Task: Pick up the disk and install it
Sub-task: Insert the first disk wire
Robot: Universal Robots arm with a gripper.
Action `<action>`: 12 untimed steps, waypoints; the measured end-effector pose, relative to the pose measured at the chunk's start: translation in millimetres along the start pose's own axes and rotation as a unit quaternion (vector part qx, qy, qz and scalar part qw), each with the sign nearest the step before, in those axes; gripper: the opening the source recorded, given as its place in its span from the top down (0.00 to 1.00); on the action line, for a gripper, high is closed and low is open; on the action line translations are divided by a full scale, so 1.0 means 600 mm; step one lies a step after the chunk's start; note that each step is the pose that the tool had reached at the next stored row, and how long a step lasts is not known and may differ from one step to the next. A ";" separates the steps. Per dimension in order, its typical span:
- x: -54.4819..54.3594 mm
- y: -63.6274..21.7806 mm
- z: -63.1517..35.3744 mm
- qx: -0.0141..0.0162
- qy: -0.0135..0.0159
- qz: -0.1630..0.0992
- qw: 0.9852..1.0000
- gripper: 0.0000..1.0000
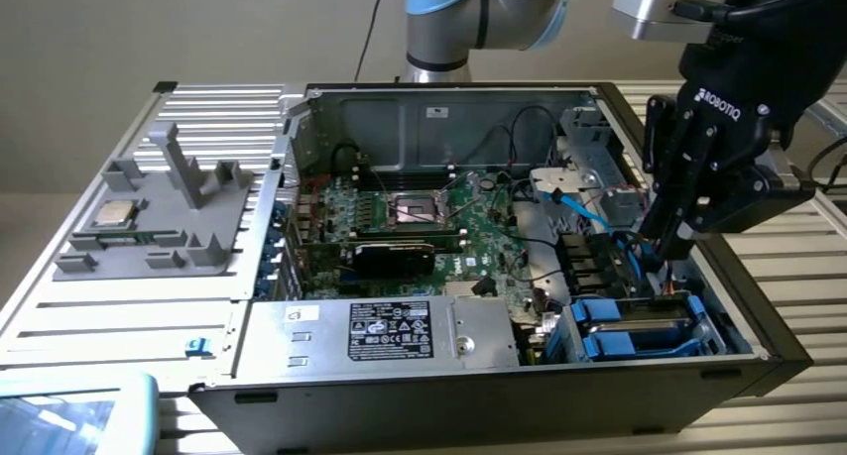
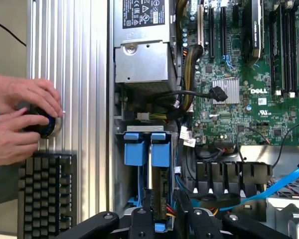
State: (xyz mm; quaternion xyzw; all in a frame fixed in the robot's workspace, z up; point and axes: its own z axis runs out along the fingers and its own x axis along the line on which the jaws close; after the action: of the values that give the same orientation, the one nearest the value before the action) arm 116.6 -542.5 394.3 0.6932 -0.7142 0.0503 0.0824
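The disk [image 2: 160,186] stands on edge in the drive bay at the case's corner, its circuit-board side showing, clipped in a blue frame [image 2: 160,149]. In the exterior view the disk [image 1: 642,324] lies in the bay at the lower right of the case. My gripper [image 1: 668,249] hangs just above the back end of that bay. In the wrist view the gripper [image 2: 162,224] has one black finger on each side of the disk's near end. The fingers stand apart and look open, with small gaps to the disk.
A second blue frame [image 2: 134,149] sits beside the disk. The silver power supply [image 1: 391,331], motherboard [image 1: 423,217] and a blue cable [image 2: 269,189] crowd the case. A person's hands [image 2: 20,119] rest on a black knob by a keyboard [image 2: 45,194]. A CPU chip [image 1: 113,215] lies on the grey fixture.
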 end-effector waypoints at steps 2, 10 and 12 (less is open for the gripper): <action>-0.003 0.000 0.003 -0.002 0.000 0.000 1.000 0.69; -0.010 -0.003 0.007 -0.015 0.004 -0.003 1.000 0.69; -0.012 -0.005 0.011 -0.017 0.004 -0.003 1.000 0.69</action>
State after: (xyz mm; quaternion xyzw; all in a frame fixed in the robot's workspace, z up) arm 119.8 -536.4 386.5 0.6937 -0.7125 0.0409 0.0975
